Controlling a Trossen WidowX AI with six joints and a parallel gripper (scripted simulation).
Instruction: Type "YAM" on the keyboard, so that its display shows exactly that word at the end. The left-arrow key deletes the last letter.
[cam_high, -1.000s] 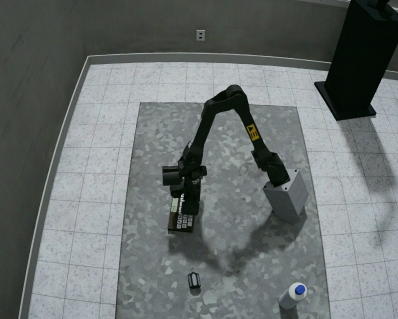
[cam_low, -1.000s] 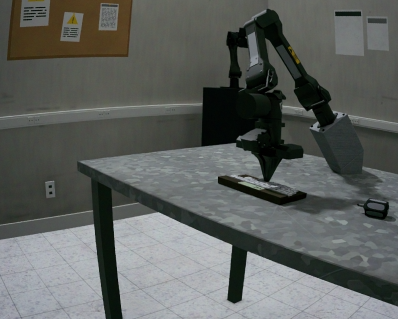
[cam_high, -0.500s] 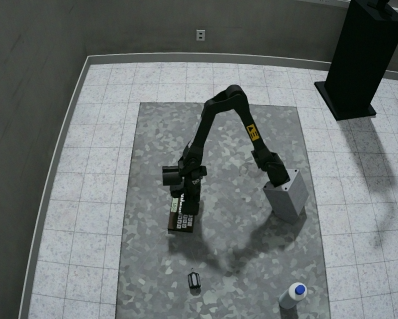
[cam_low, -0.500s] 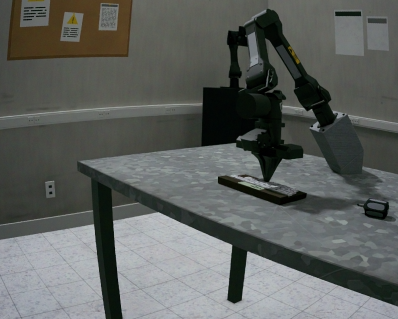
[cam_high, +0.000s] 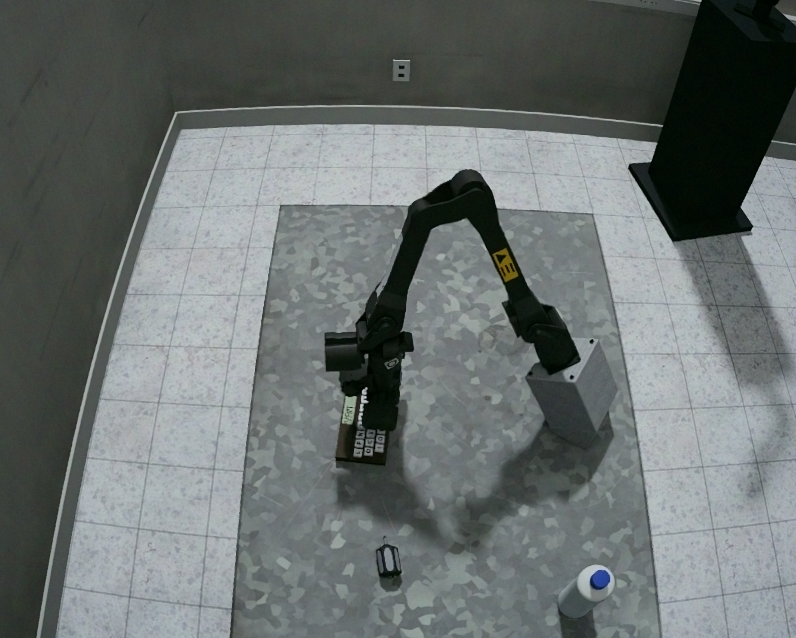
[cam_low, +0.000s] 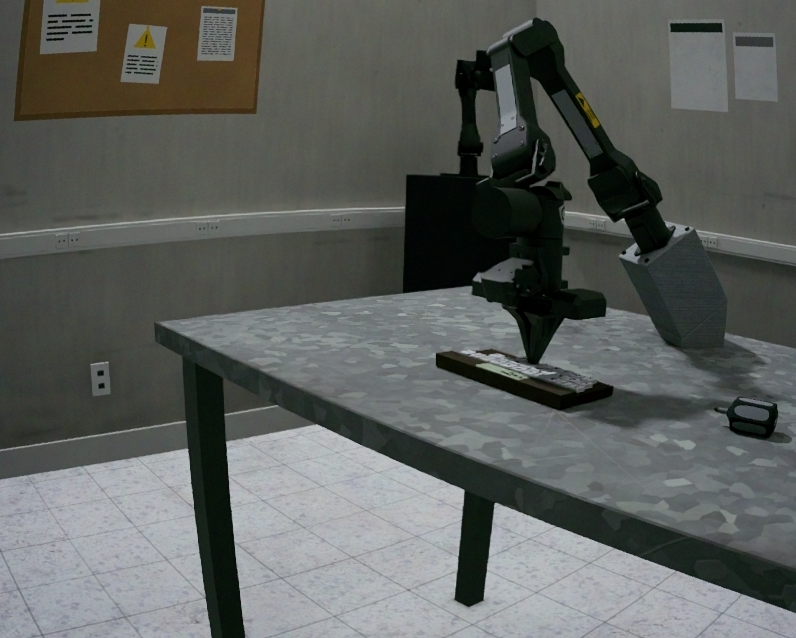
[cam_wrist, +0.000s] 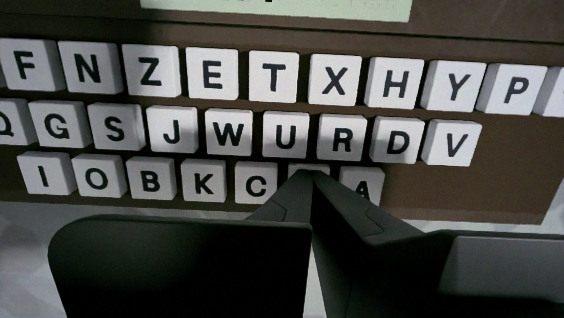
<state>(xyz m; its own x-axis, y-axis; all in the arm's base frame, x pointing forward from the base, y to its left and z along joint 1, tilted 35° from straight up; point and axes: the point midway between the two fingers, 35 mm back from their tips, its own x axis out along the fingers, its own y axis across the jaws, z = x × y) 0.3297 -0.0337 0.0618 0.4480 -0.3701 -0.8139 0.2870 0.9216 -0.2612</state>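
A dark brown keyboard (cam_high: 343, 453) (cam_low: 564, 398) (cam_wrist: 505, 175) with white letter keys lies on the table. Its pale green display (cam_high: 348, 411) (cam_low: 495, 368) (cam_wrist: 280, 9) is cut off in the wrist view and its text is too small to read. My gripper (cam_wrist: 307, 181) (cam_low: 535, 359) (cam_high: 377, 425) is shut and empty, pointing straight down. Its joined tips sit on the bottom-row key (cam_wrist: 320, 168) between C (cam_wrist: 255, 183) and A (cam_wrist: 363, 184); that key's letter is hidden under the fingers. The Y key (cam_wrist: 454, 85) is in the top row to the right.
A small black lantern-like object (cam_high: 388, 560) (cam_low: 752, 416) lies on the table nearer the front. A white bottle with a blue cap (cam_high: 586, 590) stands at the front right corner. The arm's grey base block (cam_high: 574, 392) (cam_low: 674, 293) stands to the right of the keyboard.
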